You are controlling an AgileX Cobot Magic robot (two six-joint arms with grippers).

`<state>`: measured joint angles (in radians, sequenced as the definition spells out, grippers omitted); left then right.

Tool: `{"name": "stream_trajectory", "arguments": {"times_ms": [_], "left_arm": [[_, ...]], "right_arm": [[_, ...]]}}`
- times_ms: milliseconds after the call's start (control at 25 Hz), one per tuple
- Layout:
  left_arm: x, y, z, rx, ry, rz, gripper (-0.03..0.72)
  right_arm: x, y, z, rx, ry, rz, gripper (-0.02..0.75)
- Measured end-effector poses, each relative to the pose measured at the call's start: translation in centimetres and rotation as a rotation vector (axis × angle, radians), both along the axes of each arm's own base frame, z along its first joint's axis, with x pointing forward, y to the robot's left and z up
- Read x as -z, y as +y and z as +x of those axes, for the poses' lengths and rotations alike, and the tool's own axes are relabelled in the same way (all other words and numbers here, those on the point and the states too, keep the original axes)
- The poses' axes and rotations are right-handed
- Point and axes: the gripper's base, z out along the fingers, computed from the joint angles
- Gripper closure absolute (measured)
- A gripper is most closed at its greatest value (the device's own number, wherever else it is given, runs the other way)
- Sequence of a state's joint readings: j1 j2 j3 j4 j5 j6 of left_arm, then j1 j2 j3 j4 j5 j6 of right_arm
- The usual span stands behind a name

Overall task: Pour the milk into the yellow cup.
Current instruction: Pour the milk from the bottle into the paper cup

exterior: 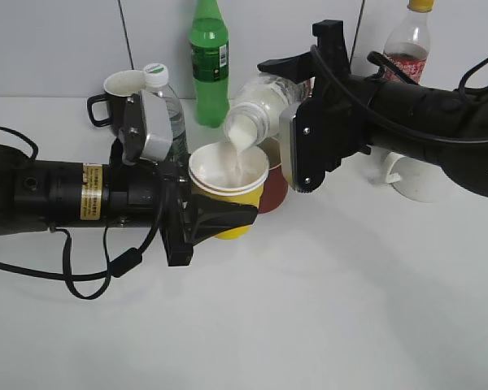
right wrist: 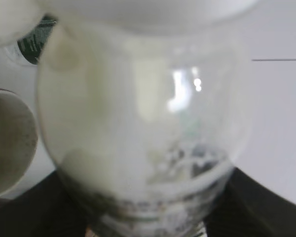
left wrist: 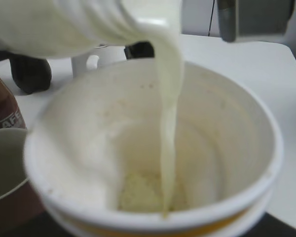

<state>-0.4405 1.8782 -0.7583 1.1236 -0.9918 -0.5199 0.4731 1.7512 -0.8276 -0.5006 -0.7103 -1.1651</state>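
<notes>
The yellow cup [exterior: 228, 183] with a white inside is held in my left gripper [exterior: 211, 219], which is shut on its lower body. My right gripper [exterior: 297, 122] is shut on the milk bottle [exterior: 260, 110], tilted with its neck down over the cup. A white stream of milk [exterior: 242, 154] runs into the cup. In the left wrist view the stream [left wrist: 168, 113] falls into the cup [left wrist: 237, 148] and pools at the bottom. The right wrist view is filled by the milk bottle [right wrist: 138, 123], partly full.
A dark red mug [exterior: 275, 191] stands right behind the cup. A clear water bottle [exterior: 164, 106], a dark mug [exterior: 118, 93], a green bottle [exterior: 209, 61], a white mug [exterior: 419, 179] and a yellow-capped bottle [exterior: 411, 41] stand at the back.
</notes>
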Motion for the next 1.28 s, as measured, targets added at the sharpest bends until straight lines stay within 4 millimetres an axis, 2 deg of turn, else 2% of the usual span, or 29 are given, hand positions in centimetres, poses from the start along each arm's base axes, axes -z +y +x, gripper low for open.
{"name": "stream_trajectory", "arguments": {"times_ms": [1280], "left_arm": [[-0.06,-0.10,-0.42,0.053,-0.011,-0.005,0.339]], "right_arm": [[-0.08,-0.01,0.02,-0.007,-0.041,-0.032,0.304]]}}
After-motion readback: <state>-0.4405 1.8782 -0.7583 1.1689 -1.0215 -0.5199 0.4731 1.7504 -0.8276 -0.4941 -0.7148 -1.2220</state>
